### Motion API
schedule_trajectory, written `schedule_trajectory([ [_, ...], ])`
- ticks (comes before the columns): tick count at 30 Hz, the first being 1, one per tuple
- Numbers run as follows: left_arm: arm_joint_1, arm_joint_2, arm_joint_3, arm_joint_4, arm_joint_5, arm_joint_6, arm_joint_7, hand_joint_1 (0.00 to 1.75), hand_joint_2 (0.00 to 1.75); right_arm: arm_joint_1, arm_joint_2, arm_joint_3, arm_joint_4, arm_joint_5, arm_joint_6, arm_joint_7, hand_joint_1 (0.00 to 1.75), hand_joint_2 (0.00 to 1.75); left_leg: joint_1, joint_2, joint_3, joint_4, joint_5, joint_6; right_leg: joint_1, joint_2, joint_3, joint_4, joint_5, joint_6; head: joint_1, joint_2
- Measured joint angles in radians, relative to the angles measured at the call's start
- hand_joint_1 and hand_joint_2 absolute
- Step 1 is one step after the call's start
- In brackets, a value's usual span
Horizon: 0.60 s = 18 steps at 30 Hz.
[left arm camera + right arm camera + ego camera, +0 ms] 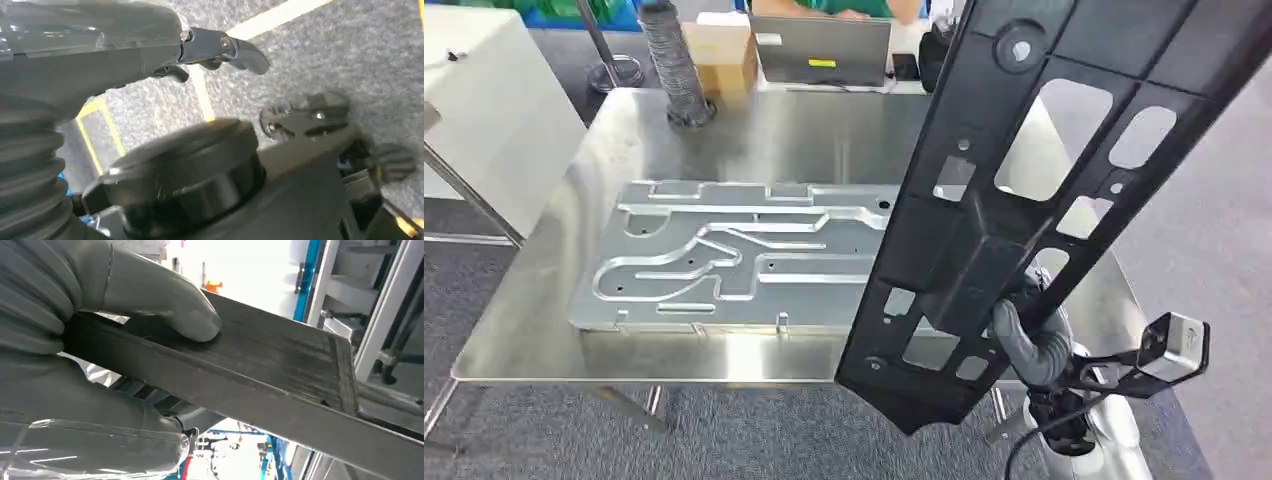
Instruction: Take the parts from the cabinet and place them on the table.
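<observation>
A long black plastic part [924,250] with several cut-outs slants from upper right down toward the near right corner of the steel table [554,330]. My right hand [1029,340] grips it low down from behind, just past the table's near edge. In the right wrist view the thumb [165,300] presses on the part's flat dark edge [280,370]. My left hand [220,50] hangs over grey carpet with its fingers stretched out and nothing in them.
A machined aluminium plate [724,260] with grooves covers the table's middle. At the far end stand a ribbed grey hose [672,60], a cardboard box [719,50] and a laptop [824,50], with a person in green behind. A white cabinet [484,110] stands left.
</observation>
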Motion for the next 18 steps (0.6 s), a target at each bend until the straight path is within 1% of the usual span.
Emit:
schedule_trajectory([
  [1,-0.001,0.0,0.0,0.0,0.0,0.0,0.0,0.0,1.75,-0.002,0.0,0.0,0.0,0.002,0.0,0.002,1.66,1.75,0.0,0.001,-0.001,-0.002,-0.003,-0.005,0.002,0.001,0.002,-0.007,-0.013,-0.004,0.0,0.0],
  [2,-0.001,0.0,0.0,0.0,-0.001,0.0,0.001,0.0,1.75,-0.001,0.0,0.0,0.0,0.002,-0.001,0.002,1.66,1.75,0.0,0.004,0.004,-0.01,-0.006,-0.009,0.003,0.003,0.001,-0.009,-0.017,-0.01,0.0,0.0],
  [3,-0.005,0.001,0.0,0.0,-0.001,0.001,-0.008,0.0,1.75,-0.002,0.001,0.0,-0.001,0.009,0.0,-0.003,1.66,1.75,-0.005,0.005,0.017,-0.014,-0.014,-0.016,-0.008,0.005,0.013,-0.023,-0.02,-0.015,0.0,0.0],
  [4,-0.004,0.001,0.0,0.0,-0.002,0.002,-0.027,0.0,1.75,-0.006,0.002,0.0,-0.003,0.023,0.003,-0.008,1.66,1.75,-0.001,0.005,0.016,0.005,-0.021,-0.02,-0.01,0.003,0.027,-0.032,-0.022,-0.018,0.0,0.0],
  [5,-0.004,0.0,0.0,0.0,-0.002,0.002,-0.044,0.0,1.75,-0.016,0.002,0.0,-0.009,0.024,0.002,-0.003,1.66,1.75,-0.001,0.005,-0.013,0.058,-0.04,-0.025,-0.01,0.002,0.036,-0.036,-0.027,-0.025,0.0,0.0],
  [7,-0.009,0.0,0.0,0.0,-0.001,0.002,-0.057,0.0,1.75,-0.04,0.003,0.0,-0.029,0.012,-0.012,0.024,1.66,1.75,0.003,0.005,-0.121,0.231,-0.103,-0.031,-0.009,0.002,0.044,-0.036,-0.036,-0.03,0.0,0.0],
  [8,-0.015,-0.001,0.0,0.0,0.001,0.001,-0.06,0.0,1.75,-0.045,0.003,0.0,-0.034,0.005,-0.019,0.032,1.66,1.75,0.003,0.005,-0.17,0.301,-0.117,-0.033,-0.009,0.001,0.051,-0.036,-0.043,-0.029,0.0,0.0],
  [9,-0.019,-0.002,0.0,0.0,0.0,0.0,-0.061,0.0,1.75,-0.048,0.003,0.0,-0.037,0.002,-0.021,0.04,1.66,1.75,0.003,0.005,-0.195,0.326,-0.102,-0.035,-0.009,0.001,0.062,-0.036,-0.05,-0.028,0.0,0.0],
  [10,-0.02,-0.002,0.0,0.0,0.0,0.0,-0.062,0.0,1.75,-0.048,0.003,0.0,-0.04,0.002,-0.021,0.045,1.66,1.75,0.004,0.005,-0.195,0.303,-0.06,-0.035,-0.009,0.001,0.075,-0.036,-0.058,-0.028,0.0,0.0],
  [11,-0.019,-0.002,0.0,0.0,0.0,0.0,-0.062,0.0,1.75,-0.049,0.003,0.0,-0.042,0.002,-0.021,0.047,1.66,1.75,0.005,0.005,-0.179,0.243,-0.002,-0.034,-0.009,0.002,0.089,-0.036,-0.067,-0.026,0.0,0.0],
  [12,-0.017,-0.002,0.0,0.0,-0.002,0.001,-0.061,0.0,1.75,-0.052,0.003,0.0,-0.043,0.001,-0.021,0.047,1.66,1.75,0.006,0.006,-0.152,0.155,0.068,-0.031,-0.009,0.004,0.103,-0.035,-0.075,-0.023,0.0,0.0],
  [13,-0.014,-0.002,0.0,0.0,-0.002,0.002,-0.061,0.0,1.75,-0.054,0.003,0.0,-0.045,0.001,-0.021,0.047,1.66,1.75,0.006,0.007,-0.134,0.072,0.12,-0.027,-0.009,0.005,0.114,-0.034,-0.084,-0.019,0.0,0.0],
  [14,-0.012,-0.003,0.0,0.0,-0.002,0.003,-0.061,0.0,1.75,-0.058,0.003,0.0,-0.047,0.001,-0.02,0.047,1.66,1.75,0.0,0.006,-0.131,0.074,0.108,-0.024,-0.002,0.006,0.115,-0.031,-0.088,-0.013,0.0,0.0],
  [15,-0.012,-0.004,0.0,0.0,-0.002,0.003,-0.061,0.0,1.75,-0.06,0.003,0.0,-0.047,0.001,-0.02,0.048,1.66,1.75,0.003,0.005,-0.112,0.046,0.098,-0.017,-0.004,0.01,0.108,-0.028,-0.087,-0.007,0.0,0.0],
  [16,-0.013,-0.004,0.0,0.0,-0.002,0.003,-0.06,0.0,1.75,-0.061,0.003,0.0,-0.048,0.001,-0.02,0.047,1.66,1.75,0.001,0.004,-0.114,0.035,0.087,-0.011,-0.004,0.009,0.101,-0.028,-0.087,-0.003,0.0,0.0],
  [17,-0.013,-0.004,0.0,0.0,-0.002,0.003,-0.061,0.0,1.75,-0.062,0.003,0.0,-0.048,0.001,-0.02,0.047,1.66,1.75,0.0,0.002,-0.118,0.036,0.088,-0.008,-0.004,0.007,0.1,-0.033,-0.084,0.002,0.0,0.0],
  [18,-0.014,-0.006,0.0,0.0,-0.002,0.003,-0.061,0.0,1.75,-0.064,0.003,0.0,-0.048,0.002,-0.02,0.047,1.66,1.75,0.003,0.0,-0.117,0.03,0.089,-0.002,-0.002,0.005,0.102,-0.034,-0.086,0.007,0.0,0.0],
])
